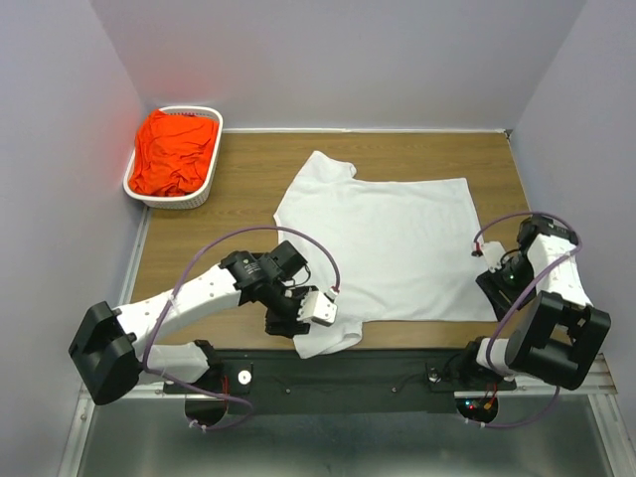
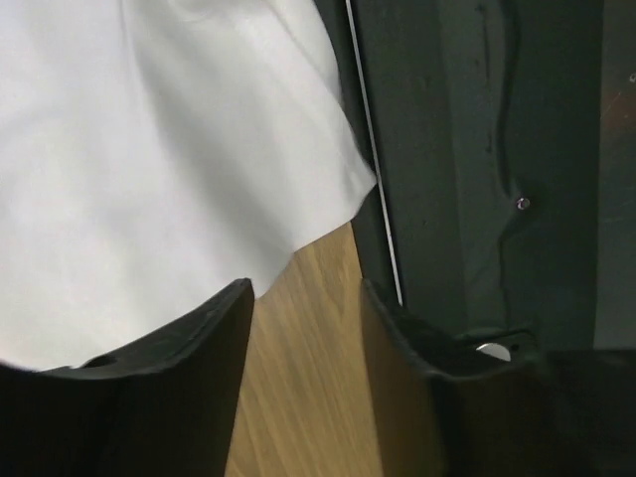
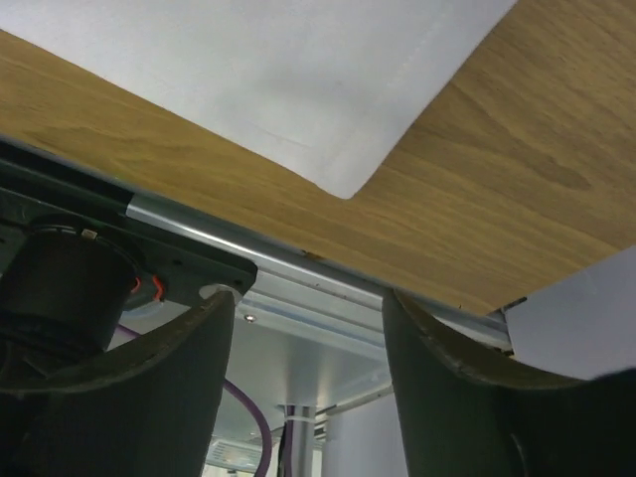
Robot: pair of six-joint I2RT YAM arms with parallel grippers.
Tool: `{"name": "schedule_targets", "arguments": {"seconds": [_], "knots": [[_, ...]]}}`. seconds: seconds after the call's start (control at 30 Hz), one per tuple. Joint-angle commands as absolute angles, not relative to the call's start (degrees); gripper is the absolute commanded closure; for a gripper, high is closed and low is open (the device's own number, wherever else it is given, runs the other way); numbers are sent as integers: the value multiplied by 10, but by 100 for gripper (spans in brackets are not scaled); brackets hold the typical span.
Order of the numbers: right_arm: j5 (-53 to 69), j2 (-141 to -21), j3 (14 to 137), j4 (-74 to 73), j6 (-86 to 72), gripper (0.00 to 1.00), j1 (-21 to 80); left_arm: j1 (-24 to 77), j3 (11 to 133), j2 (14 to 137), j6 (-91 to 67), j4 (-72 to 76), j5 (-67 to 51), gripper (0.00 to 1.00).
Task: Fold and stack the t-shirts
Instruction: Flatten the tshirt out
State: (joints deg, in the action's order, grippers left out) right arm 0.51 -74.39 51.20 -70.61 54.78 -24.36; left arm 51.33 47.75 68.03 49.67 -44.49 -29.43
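Observation:
The white t-shirt (image 1: 383, 248) lies spread flat on the wooden table, with one sleeve (image 1: 328, 338) hanging toward the near edge. The orange-red t-shirt (image 1: 174, 151) is bunched up in the white basket (image 1: 211, 177) at the far left. My left gripper (image 1: 290, 326) is open and empty, low over the table just left of that near sleeve. In the left wrist view the gripper (image 2: 306, 295) has bare wood between its fingers and the sleeve (image 2: 169, 169) beside it. My right gripper (image 1: 489, 286) is open and empty by the shirt's near right corner (image 3: 298, 89); it also shows in the right wrist view (image 3: 308, 300).
The black base rail (image 1: 397, 373) runs along the table's near edge, close to the left gripper. The metal table edge (image 3: 298, 263) lies right under the right gripper. Purple walls enclose the table on three sides.

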Motion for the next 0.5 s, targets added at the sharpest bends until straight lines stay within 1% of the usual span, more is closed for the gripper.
{"name": "schedule_targets", "arguments": {"seconds": [0.0,0.03,0.1,0.17,0.23,0.27,0.3,0.37,0.4,0.47], "knots": [[-23,-723,538,-706,606,23,-247,523,480,658,533,-478,-272,27],[-16,-733,553,-705,602,22,-247,524,480,655,537,-483,-266,26],[25,-753,598,-703,582,22,-247,524,487,648,538,-486,-258,26],[77,-791,628,-695,548,24,-247,509,507,645,512,-453,-243,30],[123,-836,669,-670,495,29,-246,442,531,667,496,-409,-269,36],[138,-853,684,-660,484,32,-246,413,562,683,482,-397,-282,40],[152,-869,697,-652,470,36,-245,387,581,727,475,-389,-301,42],[183,-921,739,-639,429,41,-242,322,637,779,433,-342,-294,48],[194,-938,751,-628,417,44,-238,302,658,829,409,-332,-301,48],[213,-977,786,-607,382,47,-226,268,710,875,361,-284,-283,50]]}}
